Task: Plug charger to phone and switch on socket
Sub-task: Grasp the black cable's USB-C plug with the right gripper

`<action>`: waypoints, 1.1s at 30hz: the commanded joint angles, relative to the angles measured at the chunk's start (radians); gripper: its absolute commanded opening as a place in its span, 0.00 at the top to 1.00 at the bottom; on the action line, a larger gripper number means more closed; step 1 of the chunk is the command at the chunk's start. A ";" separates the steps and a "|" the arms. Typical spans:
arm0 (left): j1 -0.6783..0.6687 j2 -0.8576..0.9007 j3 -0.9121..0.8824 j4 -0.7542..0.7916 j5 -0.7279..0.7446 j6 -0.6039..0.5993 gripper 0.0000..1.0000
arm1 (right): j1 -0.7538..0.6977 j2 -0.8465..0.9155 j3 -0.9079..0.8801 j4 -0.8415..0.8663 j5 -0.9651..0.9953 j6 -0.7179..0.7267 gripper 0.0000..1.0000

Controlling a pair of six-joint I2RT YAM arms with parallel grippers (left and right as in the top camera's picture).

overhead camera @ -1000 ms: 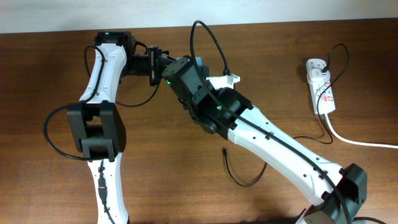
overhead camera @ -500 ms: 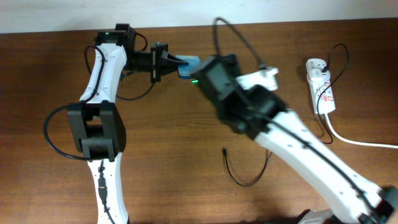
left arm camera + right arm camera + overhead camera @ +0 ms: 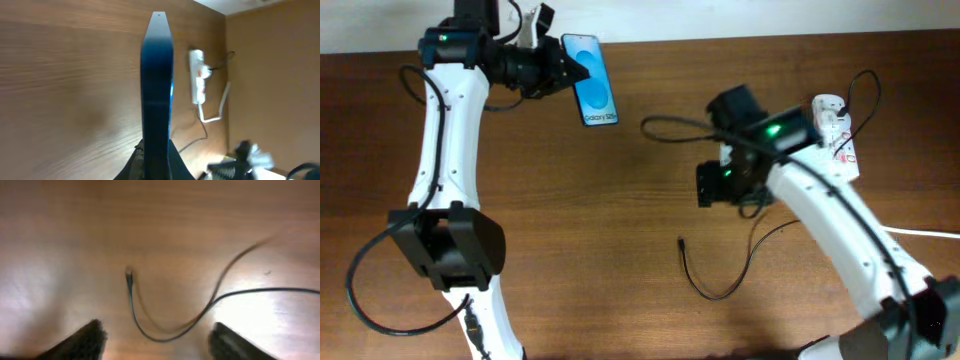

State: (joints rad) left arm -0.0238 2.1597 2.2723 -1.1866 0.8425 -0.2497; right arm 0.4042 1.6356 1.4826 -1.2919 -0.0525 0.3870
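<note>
The overhead view shows the left gripper (image 3: 566,70) near the far edge of the wooden table (image 3: 590,220), left of centre. Its fingers are pressed onto the phone (image 3: 593,80), which is pinched at one long side and held with the blue screen facing up and the white text band at the end nearer the front edge. In the left wrist view the phone is seen edge-on, standing up between the two dark fingers (image 3: 131,167).

Further right, around the middle of the table and toward the front edge, the charger (image 3: 706,291) lies on the wood in a loose loop. Its small plug tip (image 3: 680,241) rests free on the tabletop, touched by nothing, and the thin cable runs off to the right.

The right gripper (image 3: 157,327) is held above that loop. Its fingers are spread wide, with nothing between them, and the plug tip is seen on the table ahead of them in the right wrist view.

Near the far right corner the white socket (image 3: 836,138) lies flat, and its thick white cord (image 3: 905,231) is led off toward the right edge.
</note>
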 commanded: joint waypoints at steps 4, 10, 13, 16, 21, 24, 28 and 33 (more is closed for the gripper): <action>0.032 -0.010 0.010 -0.011 -0.058 0.018 1.00 | 0.184 0.076 -0.353 0.264 -0.052 0.063 0.46; 0.032 -0.010 0.010 -0.014 -0.058 0.018 1.00 | 0.205 0.219 -0.352 0.351 -0.069 0.066 0.47; 0.032 -0.010 0.010 -0.014 -0.058 0.018 1.00 | 0.205 0.219 -0.353 0.359 -0.068 0.066 0.57; 0.032 -0.010 0.010 -0.015 -0.058 0.018 1.00 | 0.205 0.221 -0.353 0.382 -0.069 0.066 0.57; 0.032 -0.010 0.010 -0.022 -0.058 0.016 1.00 | 0.206 0.236 -0.353 0.381 -0.027 0.036 0.58; 0.032 -0.010 0.010 -0.022 -0.058 0.016 1.00 | 0.205 0.238 -0.374 0.393 -0.022 0.028 0.61; 0.032 -0.010 0.010 -0.022 -0.058 0.016 1.00 | 0.205 0.257 -0.380 0.419 -0.022 0.028 0.64; 0.032 -0.010 0.010 -0.018 -0.055 0.004 1.00 | 0.205 0.294 -0.380 0.422 -0.023 0.010 0.72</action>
State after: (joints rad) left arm 0.0063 2.1609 2.2719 -1.2110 0.7658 -0.2497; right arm 0.6048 1.8774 1.1191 -0.8845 -0.0772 0.4088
